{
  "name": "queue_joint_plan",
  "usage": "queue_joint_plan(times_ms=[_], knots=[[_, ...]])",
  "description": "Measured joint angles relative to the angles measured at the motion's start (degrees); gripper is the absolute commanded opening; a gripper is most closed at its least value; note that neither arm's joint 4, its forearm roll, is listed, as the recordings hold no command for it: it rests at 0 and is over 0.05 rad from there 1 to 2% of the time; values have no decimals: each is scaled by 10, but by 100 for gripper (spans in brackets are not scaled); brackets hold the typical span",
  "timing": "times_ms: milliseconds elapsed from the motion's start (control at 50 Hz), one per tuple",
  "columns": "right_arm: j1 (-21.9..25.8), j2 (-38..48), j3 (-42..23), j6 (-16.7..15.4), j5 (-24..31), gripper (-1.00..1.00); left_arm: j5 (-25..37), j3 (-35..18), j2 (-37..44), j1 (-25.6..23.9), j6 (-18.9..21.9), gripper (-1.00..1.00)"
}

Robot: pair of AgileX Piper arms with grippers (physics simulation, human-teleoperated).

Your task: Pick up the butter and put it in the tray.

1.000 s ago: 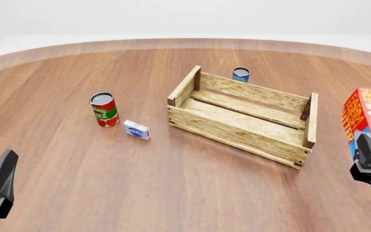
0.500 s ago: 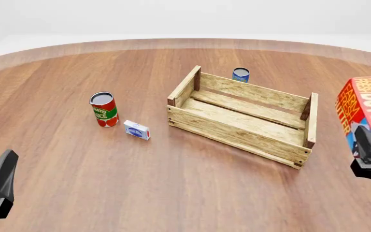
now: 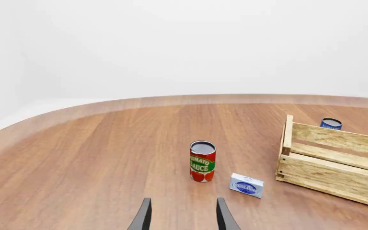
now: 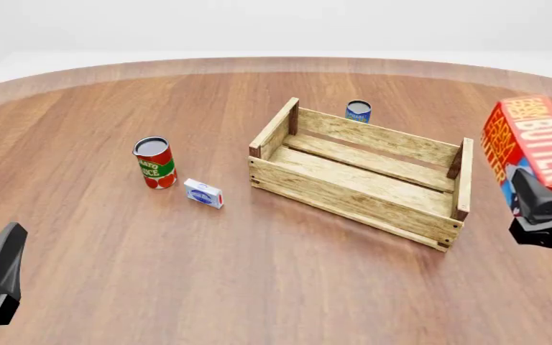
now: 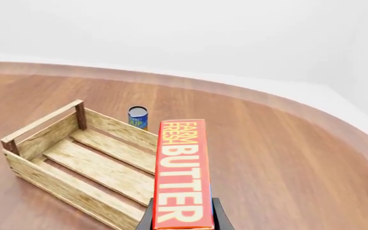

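butter [image 4: 537, 140] right of tray [image 4: 361, 187]; small can [image 4: 358, 111] apparently just behind tray.

Bright, even, diffuse light fills all three views, with no visible lamp. The wooden table [image 4: 256, 287] shows a soft sheen but no harsh glare. Shadows are faint — a light smudge beside the red can [image 4: 154, 163] and thin dark lines under the crate [image 4: 362, 176]. Everything is sharp from near to far — no blur, grain or bending at the edges. The white backdrop is featureless.
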Motion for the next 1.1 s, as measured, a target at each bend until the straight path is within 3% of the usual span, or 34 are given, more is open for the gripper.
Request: queue_joint_plan(times_ms=[1100], knots=[[68, 156, -83, -2, -64, -100, 0, 0, 0, 0, 0, 100]])
